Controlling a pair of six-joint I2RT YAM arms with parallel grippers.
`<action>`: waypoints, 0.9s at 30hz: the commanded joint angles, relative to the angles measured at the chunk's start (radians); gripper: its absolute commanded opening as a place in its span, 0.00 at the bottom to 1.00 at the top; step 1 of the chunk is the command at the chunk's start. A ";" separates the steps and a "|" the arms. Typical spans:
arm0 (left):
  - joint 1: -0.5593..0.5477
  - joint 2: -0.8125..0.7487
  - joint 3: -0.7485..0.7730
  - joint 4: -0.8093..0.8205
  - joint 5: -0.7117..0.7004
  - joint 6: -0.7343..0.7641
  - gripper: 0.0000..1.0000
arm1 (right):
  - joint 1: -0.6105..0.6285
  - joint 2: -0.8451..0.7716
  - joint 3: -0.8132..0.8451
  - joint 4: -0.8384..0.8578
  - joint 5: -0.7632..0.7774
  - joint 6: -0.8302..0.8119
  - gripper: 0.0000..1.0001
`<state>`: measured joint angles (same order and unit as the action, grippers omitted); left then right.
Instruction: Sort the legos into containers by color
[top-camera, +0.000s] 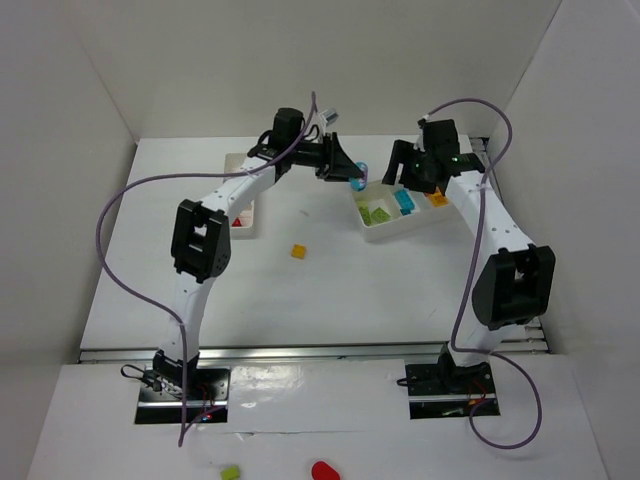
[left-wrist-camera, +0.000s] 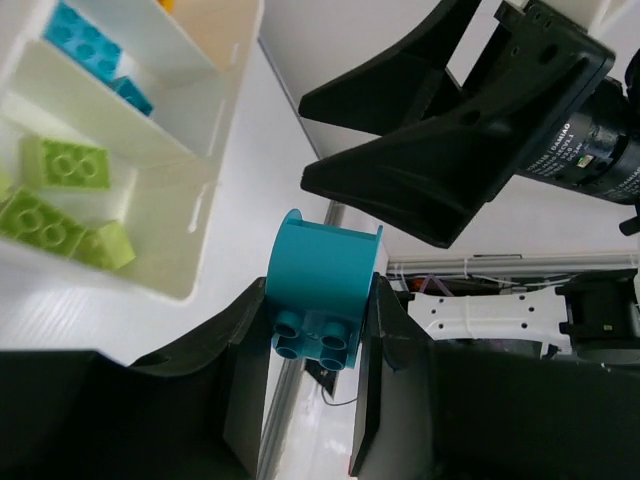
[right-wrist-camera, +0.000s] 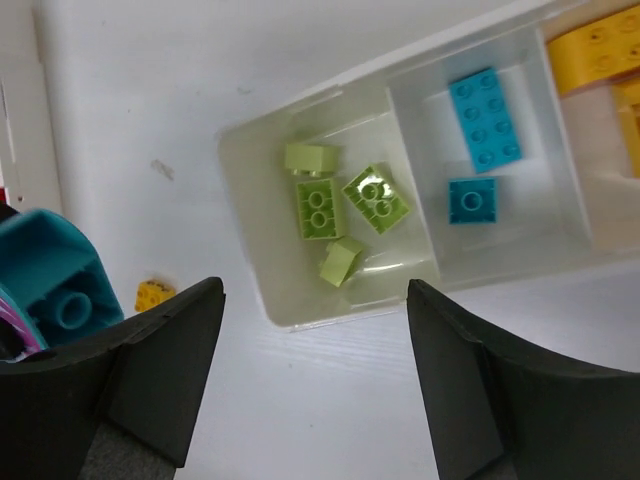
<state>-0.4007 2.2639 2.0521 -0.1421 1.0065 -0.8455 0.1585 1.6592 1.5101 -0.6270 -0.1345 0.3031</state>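
Observation:
My left gripper (top-camera: 352, 178) (left-wrist-camera: 318, 310) is shut on a cyan lego (top-camera: 359, 176) (left-wrist-camera: 322, 290) with a curved top, held in the air just left of the right container (top-camera: 372, 232) (left-wrist-camera: 190, 240) (right-wrist-camera: 240, 200). That white tray holds several lime green legos (right-wrist-camera: 320, 210) in its near-left compartment, two cyan ones (right-wrist-camera: 485, 118) in the middle and orange ones (right-wrist-camera: 595, 50) beyond. My right gripper (top-camera: 397, 172) (right-wrist-camera: 315, 300) hangs open and empty over the tray's green end. The held cyan lego (right-wrist-camera: 45, 280) shows at the left of the right wrist view. A yellow lego (top-camera: 298, 251) (right-wrist-camera: 150, 294) lies on the table.
The left container (top-camera: 245, 232) sits under my left arm with red legos (top-camera: 238, 222) in it. My two grippers are close together above the right tray. A green piece (top-camera: 231, 472) and a red piece (top-camera: 323, 469) lie in front of the arm bases.

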 joint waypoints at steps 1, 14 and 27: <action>-0.046 0.043 0.106 0.101 0.053 -0.085 0.00 | -0.023 -0.021 -0.018 0.006 0.097 0.036 0.80; 0.101 -0.216 -0.187 0.023 -0.011 0.038 0.00 | -0.065 0.137 -0.016 0.024 -0.187 0.070 0.85; 0.224 -0.379 -0.328 -0.025 -0.037 0.105 0.00 | 0.125 0.155 0.022 0.044 -0.011 0.080 0.87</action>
<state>-0.1772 1.9282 1.7397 -0.1654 0.9619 -0.7776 0.2493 1.7996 1.4700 -0.5919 -0.2001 0.3771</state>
